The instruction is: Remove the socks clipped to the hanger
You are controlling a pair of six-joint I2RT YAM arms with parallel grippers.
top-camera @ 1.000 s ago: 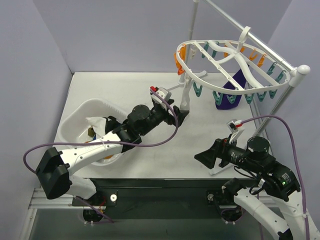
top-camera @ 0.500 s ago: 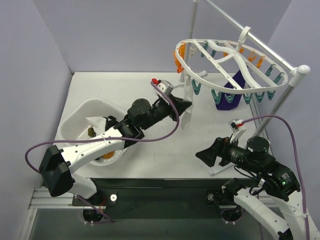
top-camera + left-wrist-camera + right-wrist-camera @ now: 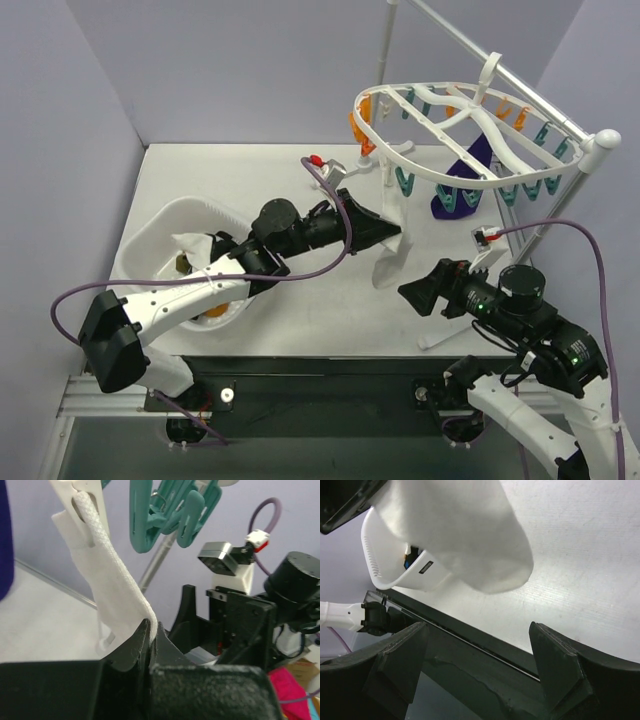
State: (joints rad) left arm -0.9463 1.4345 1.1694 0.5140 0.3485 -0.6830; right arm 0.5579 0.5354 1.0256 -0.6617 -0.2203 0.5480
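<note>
The white oval hanger [image 3: 470, 182] hangs from a rail at the back right, with teal clips [image 3: 175, 515] and orange ones along its rim. A white sock [image 3: 388, 262] hangs from its left side, its top still held at a white clip [image 3: 75, 510]. My left gripper [image 3: 396, 232] is shut on the middle of this white sock [image 3: 115, 595], the fabric pinched between its black fingertips [image 3: 142, 630]. A dark purple sock [image 3: 458, 195] is clipped further right. My right gripper [image 3: 415, 290] stands open below the white sock's toe [image 3: 470, 540], holding nothing.
A white perforated tub [image 3: 150, 235] sits at the table's left and holds removed socks; it also shows in the right wrist view [image 3: 382, 572]. The metal rail and its post [image 3: 560, 200] stand at the right. The table's front edge [image 3: 485, 640] lies just below my right gripper.
My left gripper closed on the white sock and moved right and nearer with it. The hanger swung a little. My right arm shifted slightly right and up.
</note>
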